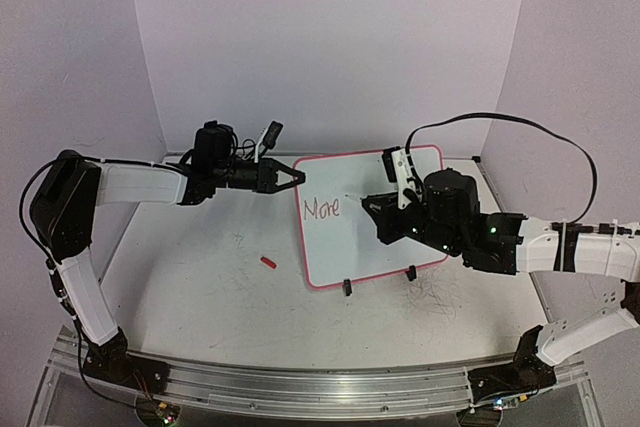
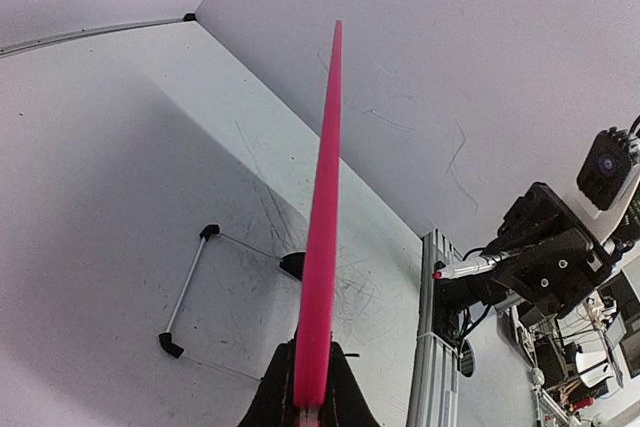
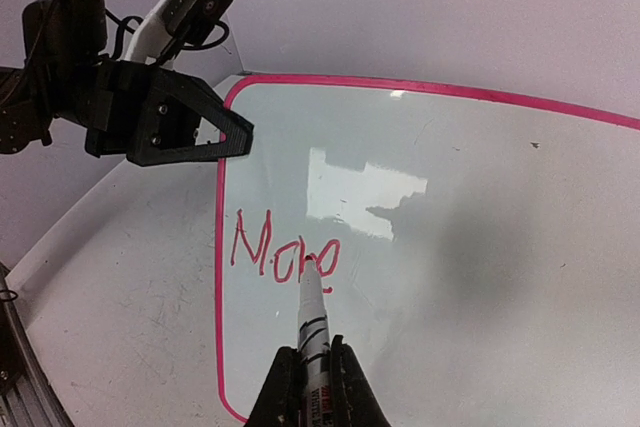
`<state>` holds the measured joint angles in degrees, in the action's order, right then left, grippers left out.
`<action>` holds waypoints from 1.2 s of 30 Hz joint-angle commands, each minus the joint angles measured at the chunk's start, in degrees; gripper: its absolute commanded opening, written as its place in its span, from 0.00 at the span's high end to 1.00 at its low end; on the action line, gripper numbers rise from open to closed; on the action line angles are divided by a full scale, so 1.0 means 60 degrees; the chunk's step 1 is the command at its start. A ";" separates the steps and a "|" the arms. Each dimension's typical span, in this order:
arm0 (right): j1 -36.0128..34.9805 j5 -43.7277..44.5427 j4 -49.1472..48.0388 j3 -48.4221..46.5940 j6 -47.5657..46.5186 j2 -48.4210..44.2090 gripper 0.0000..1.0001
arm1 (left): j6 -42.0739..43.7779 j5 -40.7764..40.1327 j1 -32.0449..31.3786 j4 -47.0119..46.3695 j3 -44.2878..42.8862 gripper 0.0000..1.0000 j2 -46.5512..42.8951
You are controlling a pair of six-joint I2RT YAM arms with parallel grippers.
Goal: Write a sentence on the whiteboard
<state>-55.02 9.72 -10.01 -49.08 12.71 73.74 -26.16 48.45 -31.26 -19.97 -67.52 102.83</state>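
Pinching the whiteboard [image 1: 400, 242] by its left rim mid-bench, the left claw [image 1: 291, 175] steadies it; the right claw [image 3: 312, 369], clenched on a marker [image 3: 312, 312], tips the sentence [image 3: 285, 250] (only "More" written). Risk: pen pressure may slide the propped whiteboard, smearing letters.

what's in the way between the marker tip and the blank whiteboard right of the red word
Nothing visible. The marker has its tip at the end of the red word, and the whiteboard beyond is bare. The left gripper clamps the left rim, away from there.
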 commanded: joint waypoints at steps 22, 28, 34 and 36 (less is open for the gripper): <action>0.0004 0.0030 0.0291 -0.0477 -0.0125 0.0116 1.00 | 0.0137 0.0094 -0.0020 -0.0086 0.0011 1.00 0.0097; 0.0012 0.0030 0.0311 -0.0558 -0.0095 0.0282 1.00 | 0.0040 -0.0026 -0.0021 -0.0086 0.0058 1.00 0.0127; 0.0004 0.0086 0.0370 -0.0668 -0.0059 0.0508 1.00 | 0.0026 -0.0104 -0.0020 -0.0085 0.0105 1.00 0.0041; 0.0001 0.0401 0.0430 -0.0657 -0.0074 0.0480 1.00 | 0.0030 -0.0115 -0.0020 -0.0073 0.0106 1.00 0.0029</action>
<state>-55.02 9.16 -7.55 -50.63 12.15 76.58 -24.67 49.21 -31.48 -20.08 -67.37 103.18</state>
